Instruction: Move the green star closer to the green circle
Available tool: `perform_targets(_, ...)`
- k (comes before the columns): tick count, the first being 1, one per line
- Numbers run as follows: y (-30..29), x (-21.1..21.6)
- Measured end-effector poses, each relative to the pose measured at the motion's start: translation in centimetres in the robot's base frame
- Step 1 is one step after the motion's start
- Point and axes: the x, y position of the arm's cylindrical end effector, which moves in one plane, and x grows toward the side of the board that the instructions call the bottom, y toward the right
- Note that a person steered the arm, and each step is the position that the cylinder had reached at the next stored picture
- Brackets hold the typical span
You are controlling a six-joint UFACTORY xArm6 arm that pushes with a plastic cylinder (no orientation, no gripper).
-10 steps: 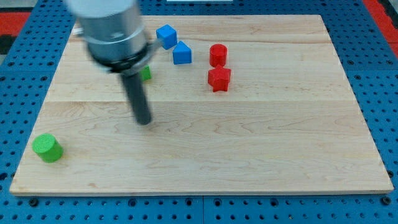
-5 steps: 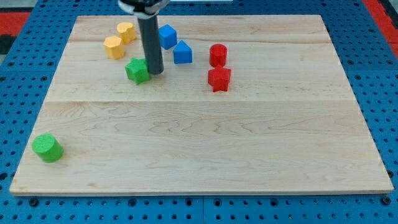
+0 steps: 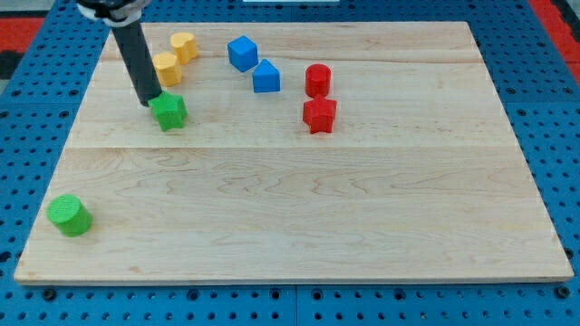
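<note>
here a pale wooden board (image 3: 299, 199) lies on blue pegboard (image 3: 27, 136); my tip (image 3: 150, 100), bare rod, touches the green star (image 3: 169, 111) upper left; green circle (image 3: 69, 215) lower left.

Straight dark rod, my tip (image 3: 151, 101)

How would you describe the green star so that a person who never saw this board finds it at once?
Start at the wooden board and go to its upper left part, where two yellow blocks sit. Just below them lies the green star, with my tip at its upper left edge. The only other green piece, the green circle, sits far off near the view's bottom left.
</note>
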Motion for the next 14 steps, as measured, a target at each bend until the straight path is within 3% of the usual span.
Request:
perform_targets(2, 8.1, 1.1)
perform_targets(3, 9.5, 2.6)
perform_targets(5, 9.5, 9.8)
perform_targets(8, 15.0, 14.4)
perform_targets(10, 6.9, 14.9)
perform_targets(14, 4.1, 11.6)
